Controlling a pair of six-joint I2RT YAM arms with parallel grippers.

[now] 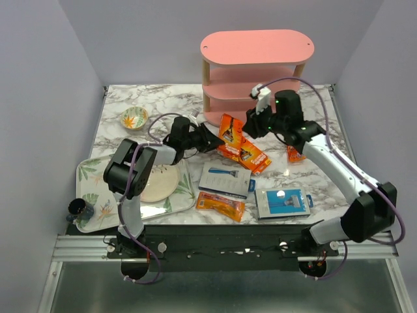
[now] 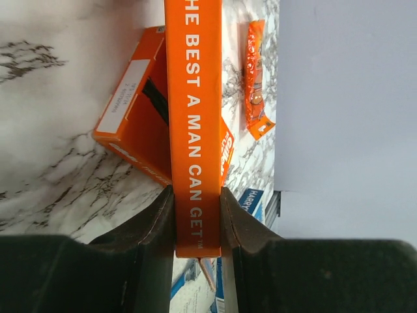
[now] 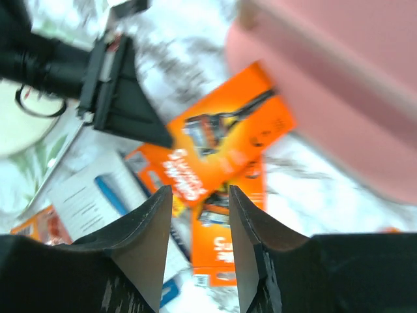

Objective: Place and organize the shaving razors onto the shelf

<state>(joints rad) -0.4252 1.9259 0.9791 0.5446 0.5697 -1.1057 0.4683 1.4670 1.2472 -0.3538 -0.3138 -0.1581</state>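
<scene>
- Orange pack point(image 2: 194, 117) is pinched edge-on by the left claw point(image 2: 197, 195), a finger pressed on each face; its long axis runs crosswise to the claw.
- Right claw point(image 3: 199, 190) stands part open and empty, just beside that pack.
- Shelf point(image 1: 257, 47) stands at upper centre of the top view, just beyond the pack, so the left claw is likely the one to deliver it.

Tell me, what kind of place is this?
Probably a robot practice bench, not a shop: the left arm and right arm are bolted at a marble-patterned table, boxed in by plain walls, with a small pink shelf.
</scene>
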